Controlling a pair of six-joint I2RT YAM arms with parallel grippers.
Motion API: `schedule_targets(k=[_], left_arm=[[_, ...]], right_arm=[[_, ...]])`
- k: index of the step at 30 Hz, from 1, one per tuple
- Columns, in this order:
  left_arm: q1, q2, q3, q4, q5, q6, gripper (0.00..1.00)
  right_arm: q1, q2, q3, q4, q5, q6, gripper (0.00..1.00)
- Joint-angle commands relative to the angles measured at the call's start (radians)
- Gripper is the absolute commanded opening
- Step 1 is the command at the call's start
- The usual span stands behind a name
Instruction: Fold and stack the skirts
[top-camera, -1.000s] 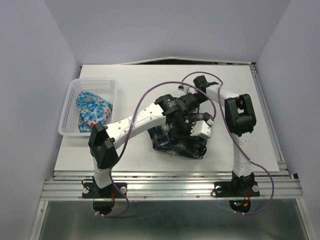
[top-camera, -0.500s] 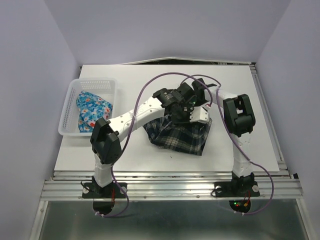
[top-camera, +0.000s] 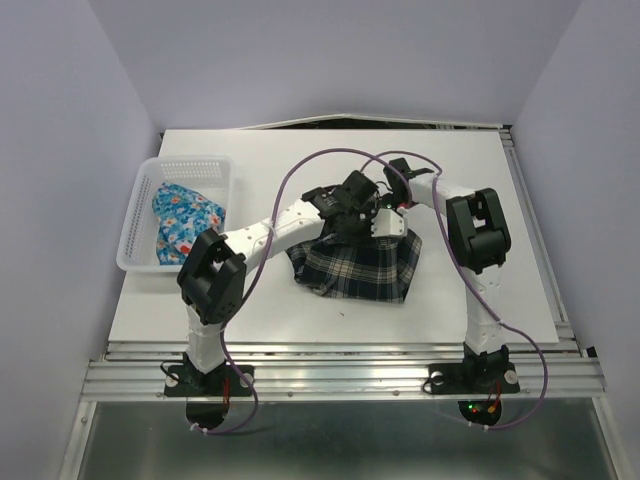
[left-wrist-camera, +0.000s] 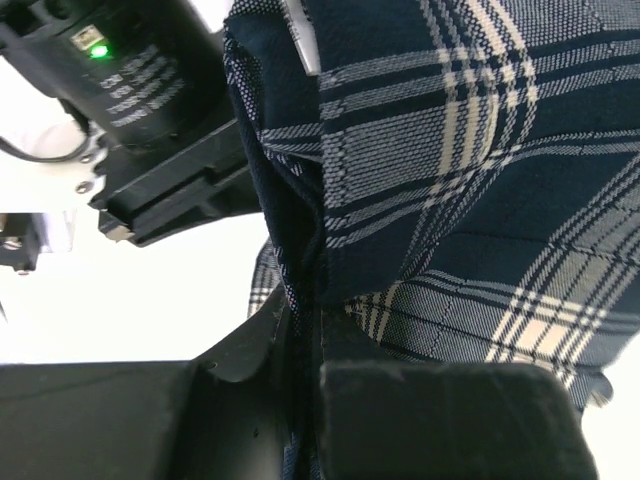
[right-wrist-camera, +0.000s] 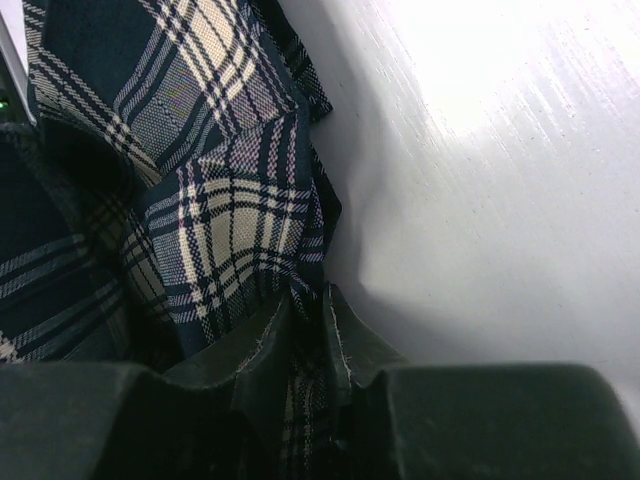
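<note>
The plaid skirt (top-camera: 360, 268) lies spread at the table's middle, dark navy with white lines. My left gripper (top-camera: 352, 222) is shut on its far edge; the left wrist view shows the cloth (left-wrist-camera: 450, 180) pinched between the jaws. My right gripper (top-camera: 398, 218) is shut on the same far edge just to the right, with a fold of the plaid (right-wrist-camera: 230, 240) between its fingers. The two grippers sit close together. The blue floral skirt (top-camera: 186, 220) lies crumpled in the basket at the left.
A white lattice basket (top-camera: 140, 215) stands at the table's left side. The white table (top-camera: 480, 290) has bare surface right of and in front of the plaid skirt. Purple cables loop over both arms.
My left gripper moved toward the far side holding the plaid skirt. The skirt went from a bunched heap to a flatter, spread shape.
</note>
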Motion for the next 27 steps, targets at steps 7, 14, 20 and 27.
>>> schedule_targets(k=[7, 14, 20, 27], left_arm=[[0.032, -0.061, -0.122, 0.308, -0.046, 0.083, 0.0], [0.032, -0.066, -0.301, 0.52, -0.042, 0.081, 0.0], [0.028, -0.04, -0.379, 0.662, -0.059, 0.051, 0.01], [0.026, -0.02, -0.41, 0.681, -0.046, 0.061, 0.03]], right_arm=[[0.016, 0.022, 0.018, -0.065, -0.045, -0.01, 0.23], [0.016, 0.032, 0.069, -0.065, 0.019, -0.002, 0.24], [0.016, 0.035, 0.167, -0.062, 0.206, 0.041, 0.51], [-0.028, 0.035, 0.352, -0.028, 0.337, 0.141, 0.54]])
